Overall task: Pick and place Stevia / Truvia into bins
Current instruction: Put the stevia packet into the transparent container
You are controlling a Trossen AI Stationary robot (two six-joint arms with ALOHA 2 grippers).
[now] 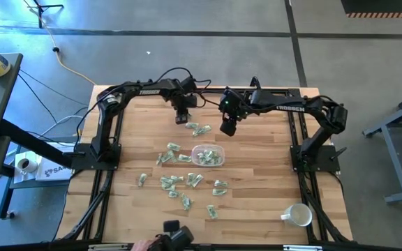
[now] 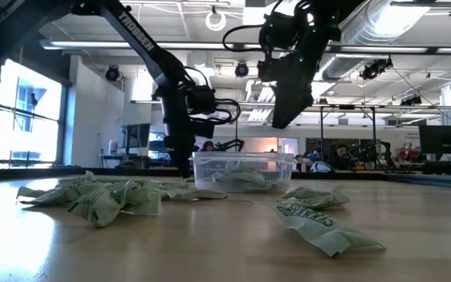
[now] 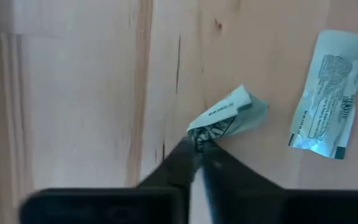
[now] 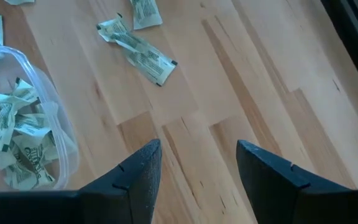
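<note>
1. The table (image 1: 257, 209), pale wood planks, fills the middle of the high view; grey floor surrounds it, and the low view shows an open workshop behind.
2. The bin (image 1: 208, 155) sits mid-table, already part-filled, probably so either arm reaches it.
3. Loose packets (image 1: 180, 183) scatter below and left of the bin, so plenty remain.
4. The left gripper (image 3: 199, 147), above and left of the bin, is pinched on one packet (image 3: 229, 115) at its corner.
5. The right gripper (image 4: 197, 165) hangs empty, fingers wide, above and right of the bin.
6. A mug (image 1: 297, 215) stands lower right.
</note>
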